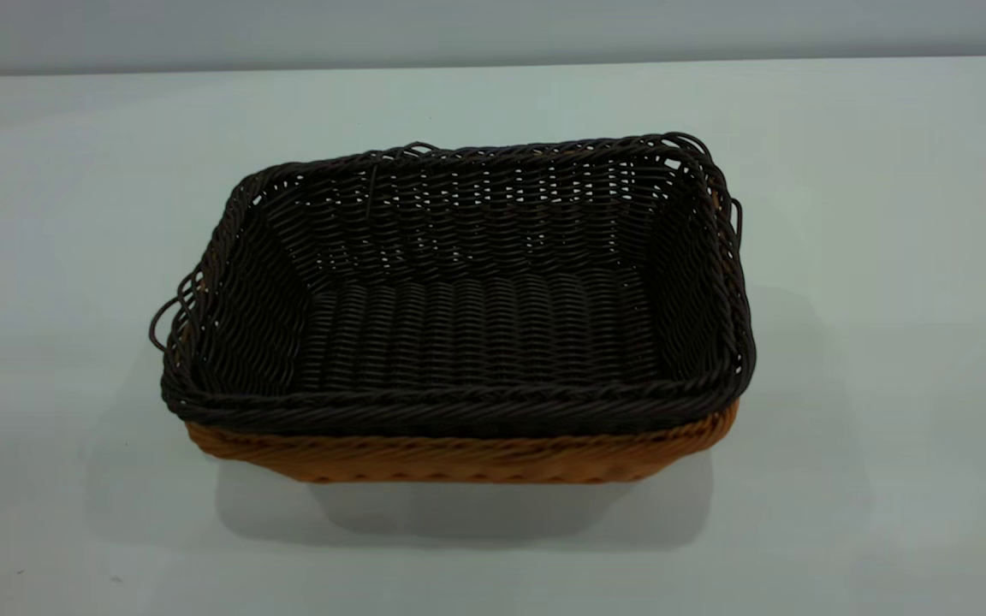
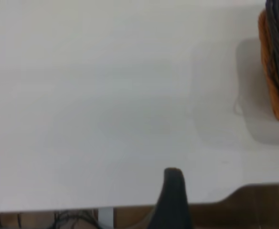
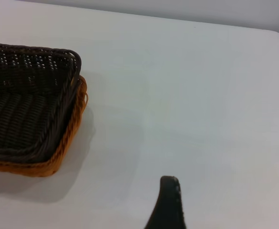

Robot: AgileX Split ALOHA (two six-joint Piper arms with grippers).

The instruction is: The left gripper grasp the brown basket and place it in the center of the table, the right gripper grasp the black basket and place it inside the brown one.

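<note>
From my station, the left gripper (image 2: 174,191) hung over bare table (image 1: 56,214), well apart from the baskets and near the table's edge; only one dark finger showed, so I could not tell whether it was open or closed. It held nothing that I could see.

At the centre of the table sat the brown basket (image 1: 459,458) with the black basket (image 1: 476,334) nested inside it, the dark rim riding just above the orange-tan one. I judged both placements done, which would explain why the arms stood off. Loose strands stuck out at the left and right ends of the rims.

The right gripper (image 3: 168,202) hovered over open tabletop beside the stack, also showing a single finger, state unknowable. Clear white surface lay all around the baskets, leaving ample room to retreat.
</note>
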